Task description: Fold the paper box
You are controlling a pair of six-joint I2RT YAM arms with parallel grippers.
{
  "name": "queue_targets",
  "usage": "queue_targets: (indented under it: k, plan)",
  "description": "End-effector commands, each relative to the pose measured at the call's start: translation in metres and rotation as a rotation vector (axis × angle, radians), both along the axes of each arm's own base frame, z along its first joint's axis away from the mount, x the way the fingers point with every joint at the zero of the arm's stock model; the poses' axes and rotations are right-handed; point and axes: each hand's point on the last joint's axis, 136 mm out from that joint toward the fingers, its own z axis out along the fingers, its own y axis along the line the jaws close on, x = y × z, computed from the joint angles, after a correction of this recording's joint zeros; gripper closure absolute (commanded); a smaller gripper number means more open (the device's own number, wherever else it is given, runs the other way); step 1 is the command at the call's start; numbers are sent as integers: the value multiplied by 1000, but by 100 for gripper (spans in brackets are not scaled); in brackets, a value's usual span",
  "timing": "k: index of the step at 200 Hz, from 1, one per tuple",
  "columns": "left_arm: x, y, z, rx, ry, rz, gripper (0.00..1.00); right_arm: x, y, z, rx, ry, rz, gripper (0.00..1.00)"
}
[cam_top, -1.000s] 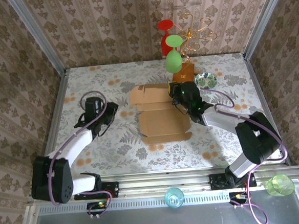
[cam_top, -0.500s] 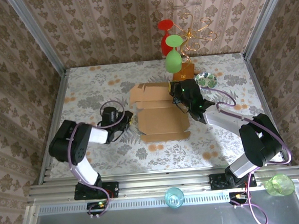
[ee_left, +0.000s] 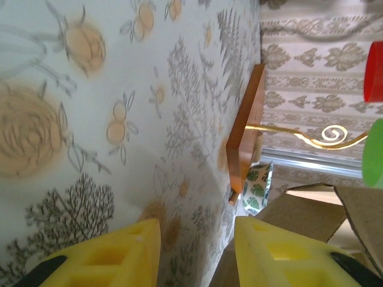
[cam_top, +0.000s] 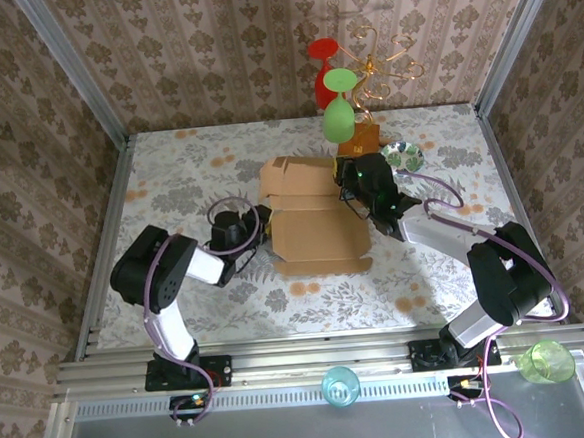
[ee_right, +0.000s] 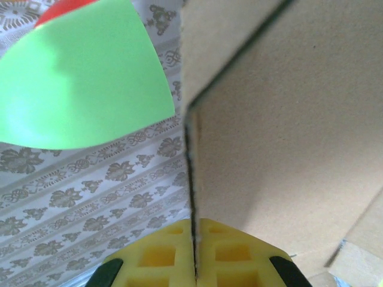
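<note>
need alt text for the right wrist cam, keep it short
The right gripper has its yellow jaws shut on the thin edge of a paper box flap, whose brown cardboard face takes up the right side of the picture. A green plastic cup shows at upper left, with patterned wallpaper behind.

Matt light-brown corrugated cardboard makes up the paper box (cam_top: 318, 235), with a raw cut edge. The right gripper (ee_right: 194, 245) has yellow plastic fingers (ee_right: 238, 254). The wooden block (ee_left: 245, 128) looks polished; the gold wire (ee_left: 331, 133) is shiny metal.
</note>
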Motion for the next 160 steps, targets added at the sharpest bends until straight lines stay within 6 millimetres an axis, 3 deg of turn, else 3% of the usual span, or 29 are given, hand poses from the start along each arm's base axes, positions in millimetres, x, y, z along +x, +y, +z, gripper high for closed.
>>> queue_targets:
  k: [1,57,102,160]
  plan:
    - [0,-10,27,22,-81,-21,60,0,1,-3,0,4,-10,100]
    - [-6,-11,41,191,-128,-64,53,-3,1,-8,-4,9,-3,100]
    - [-16,-15,24,239,-119,-116,53,-1,2,-8,-9,-8,0,100]
    - [-34,18,12,324,-55,-129,50,3,3,-6,-73,-82,39,100]
